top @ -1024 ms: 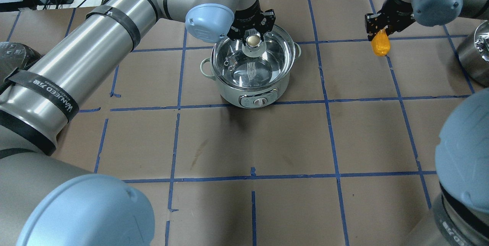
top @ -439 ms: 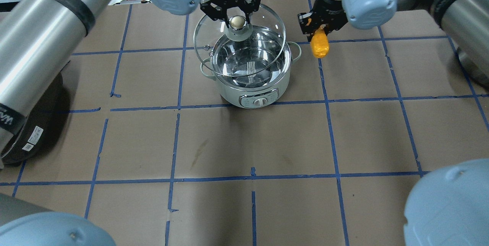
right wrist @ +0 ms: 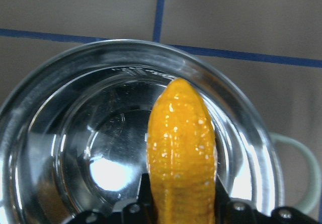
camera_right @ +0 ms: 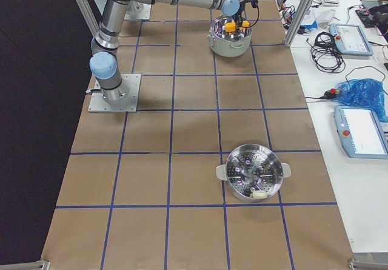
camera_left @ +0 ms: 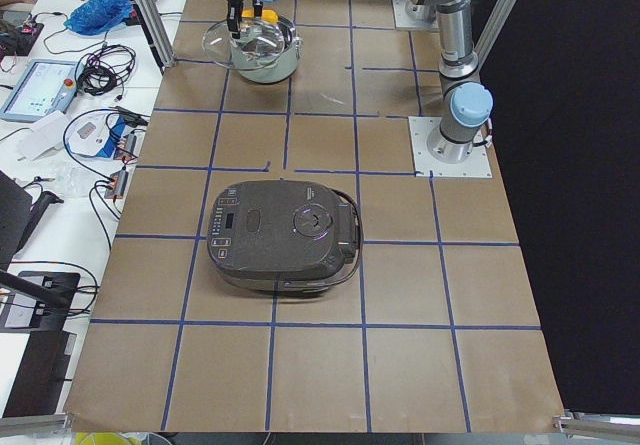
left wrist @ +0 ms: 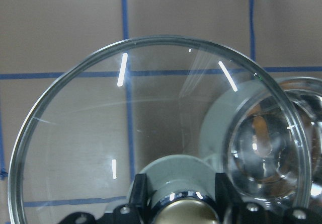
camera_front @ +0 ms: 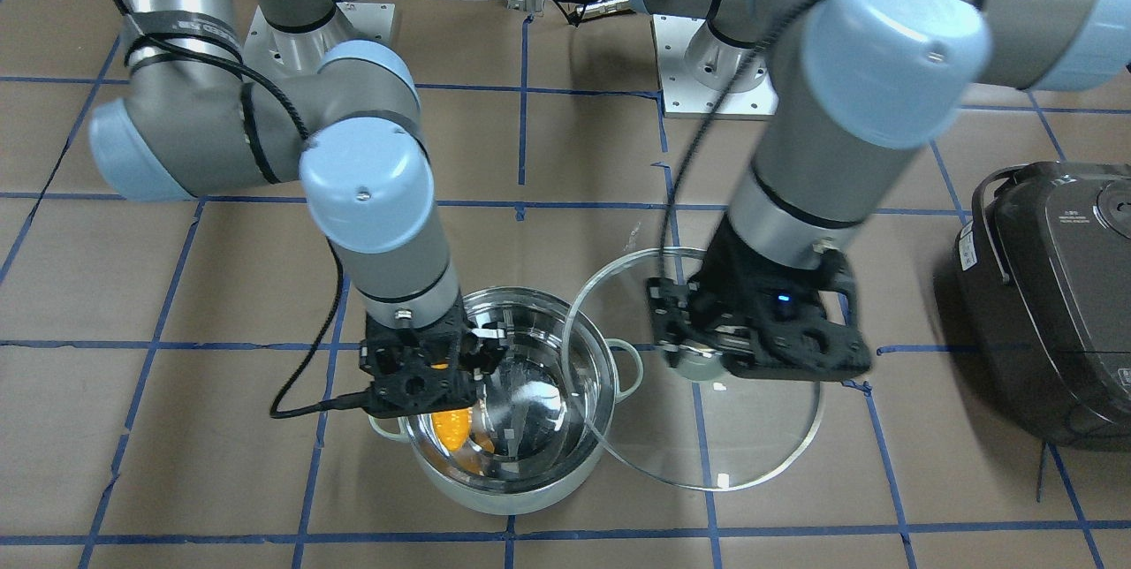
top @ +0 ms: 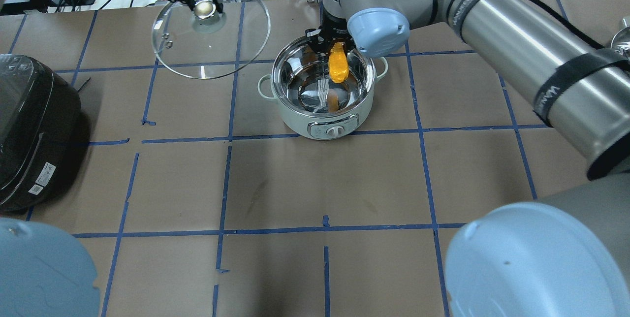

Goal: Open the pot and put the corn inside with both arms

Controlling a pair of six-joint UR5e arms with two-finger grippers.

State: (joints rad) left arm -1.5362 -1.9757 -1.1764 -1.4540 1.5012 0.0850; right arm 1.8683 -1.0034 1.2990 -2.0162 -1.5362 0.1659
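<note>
The pot (top: 295, 119) stands open at mid-table, with a knob on its front wall. My right gripper (top: 330, 47) is shut on the yellow-orange corn (top: 338, 67) and holds it tip-down over the pot's opening. The right wrist view shows the corn (right wrist: 181, 148) above the shiny pot floor, inside the rim (right wrist: 75, 73). My left gripper (top: 204, 6) is shut on the knob of the glass lid (top: 216, 53) and holds it in the air, left of the pot. In the front view the lid (camera_front: 733, 436) hangs beside the pot (camera_front: 504, 498).
A dark grey rice cooker (top: 29, 125) sits at the table's left edge. A steel steamer pot (camera_right: 254, 179) stands far to the right, its edge just showing in the overhead view (top: 621, 36). Brown paper with blue tape lines covers the table.
My left gripper has carried the lid up and away to the left, off the pot. My right gripper has moved the corn left, from beside the pot to over its opening.
</note>
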